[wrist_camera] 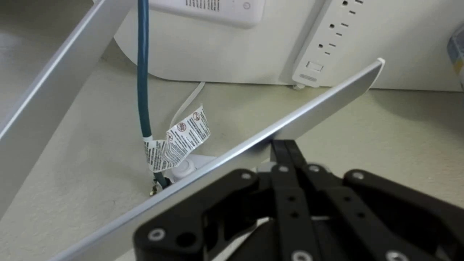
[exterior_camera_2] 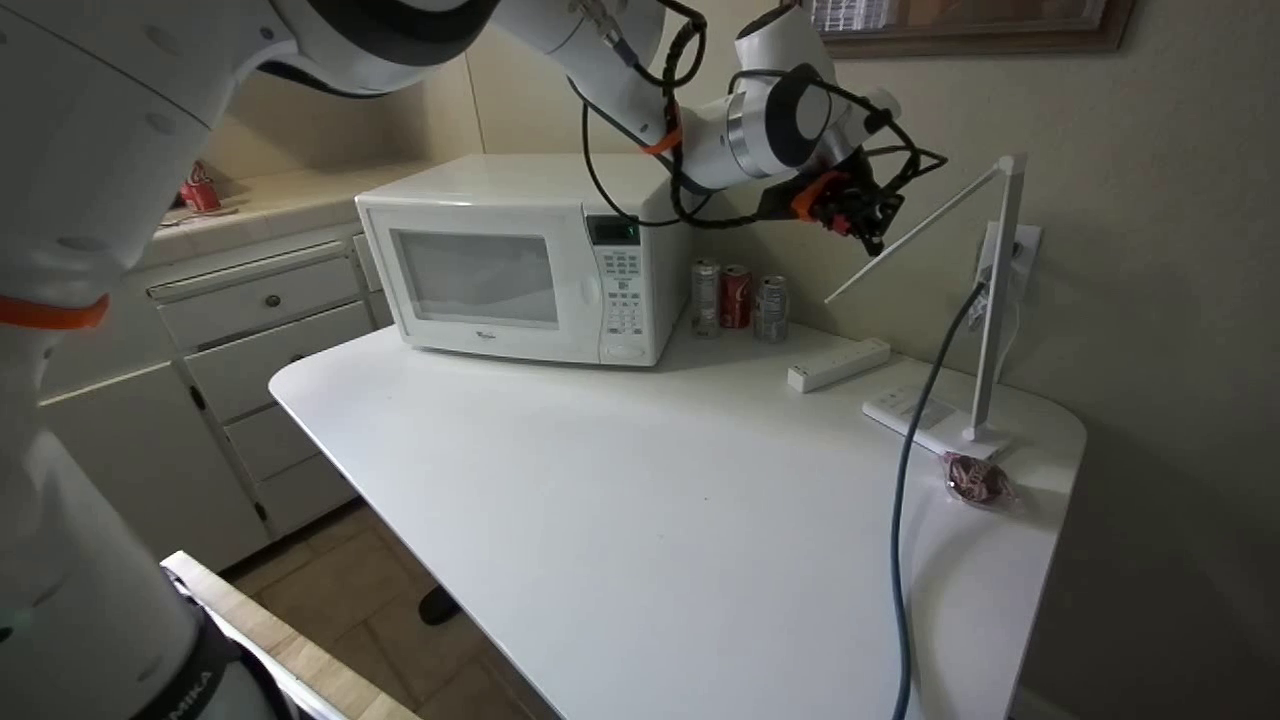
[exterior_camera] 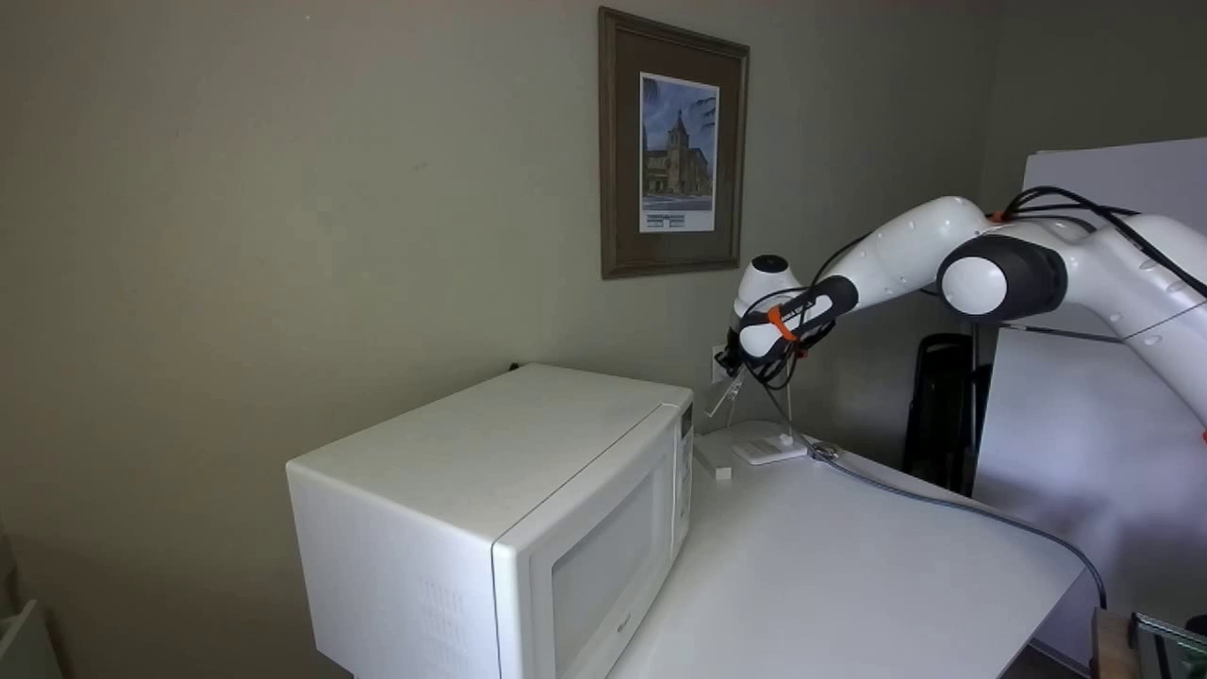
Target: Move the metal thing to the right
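1. The jaws are closed, their two black halves side by side, above the worktop [exterior_camera_2: 620, 480] and near the wall [exterior_camera_2: 1180, 280].
2. In the wrist view their tips overlap the lower edge of a slanting silver bar [wrist_camera: 239, 157]; whether they touch it is unclear.
3. That bar is part of the metal thing [exterior_camera_2: 1006, 215], a slender stand: it slopes down from the top of an upright post [exterior_camera_2: 990, 350], which rises from a flat white base [exterior_camera_2: 948, 430] near the worktop's rounded corner.
4. A brown item in clear wrapping [exterior_camera_2: 978, 480] lies just beside the base, and a blue-grey cord [exterior_camera_2: 900, 540] leads up to a wall outlet [exterior_camera_2: 1027, 246].
5. A white power strip [exterior_camera_2: 840, 366] lies between the base and three upright cans [exterior_camera_2: 736, 298].
6. Beside the cans stands the white microwave [exterior_camera_2: 480, 280], seen in both exterior views.
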